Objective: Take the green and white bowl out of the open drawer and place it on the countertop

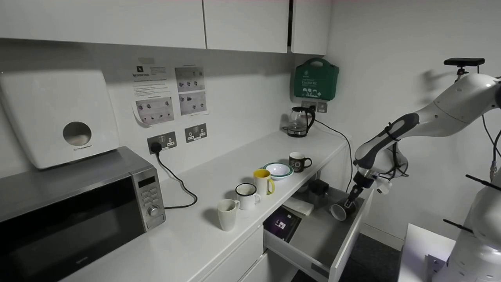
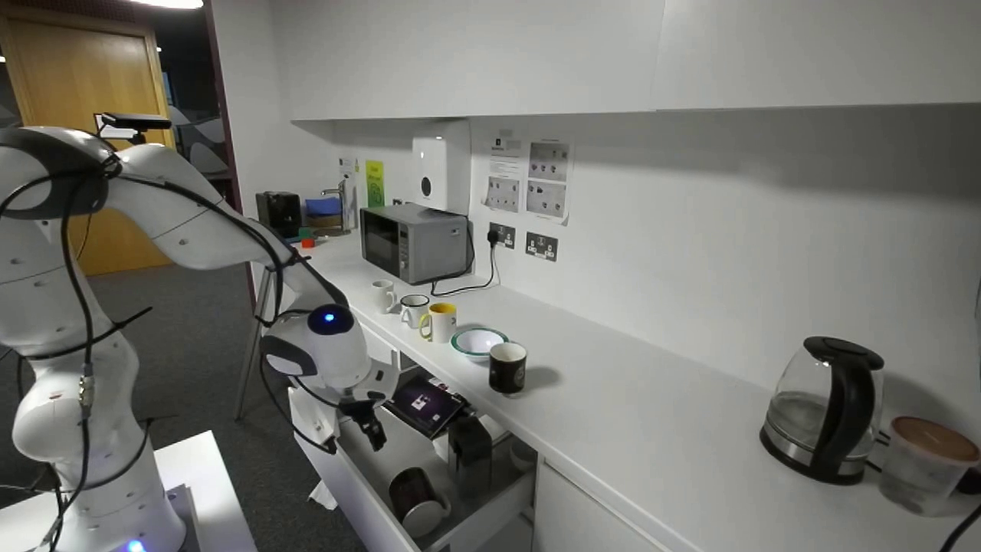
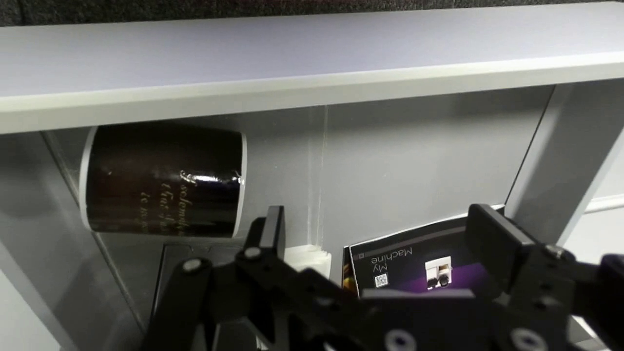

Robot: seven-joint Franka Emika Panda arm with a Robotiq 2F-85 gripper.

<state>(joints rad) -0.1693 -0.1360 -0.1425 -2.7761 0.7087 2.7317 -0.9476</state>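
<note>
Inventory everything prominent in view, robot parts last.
Boxy cabinets: several, white, overhead
Smooth countertop: 1, white, below cabinets
Shallow round bowl: 1, green and white, countertop
Handled mugs: 4, three white, one black, countertop
Glass kettle: 1, clear, countertop
Lidded tub: 1, clear, countertop
Boxy microwave: 1, grey, countertop
Dispenser: 1, white, above microwave
First aid kit: 1, green, above kettle
Open drawer: 1, grey, below countertop
Tipped mug: 1, dark, drawer
Boxy object: 1, black, drawer
Flat stack: 1, white, drawer
Printed item: 1, purple-black, drawer
Robot arm: 1, white, by drawer
Open gripper: 1, black, over drawer
</note>
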